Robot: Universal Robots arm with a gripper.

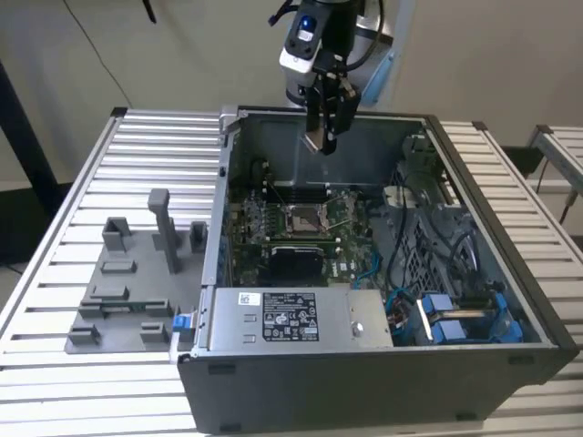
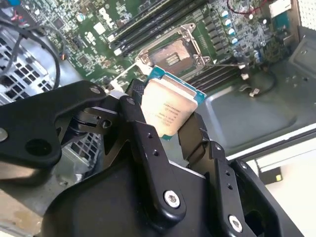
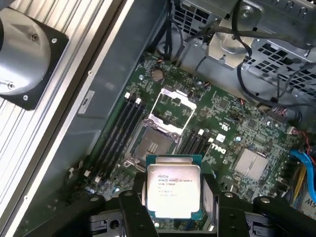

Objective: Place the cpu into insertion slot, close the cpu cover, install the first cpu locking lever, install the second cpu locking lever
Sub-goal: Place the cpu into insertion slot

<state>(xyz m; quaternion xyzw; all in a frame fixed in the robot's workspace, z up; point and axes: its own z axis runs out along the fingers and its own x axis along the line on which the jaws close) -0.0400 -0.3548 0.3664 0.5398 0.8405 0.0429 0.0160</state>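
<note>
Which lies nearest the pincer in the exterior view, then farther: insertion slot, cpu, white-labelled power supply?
1. cpu, clamped in the pincer itself.
2. insertion slot, on the motherboard beneath the pincer.
3. power supply, along the case wall nearest the camera.

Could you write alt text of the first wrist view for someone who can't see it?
A black claw grips a small square chip over a green circuit board. Near the chip lies the empty socket, its metal cover flipped open.
</note>
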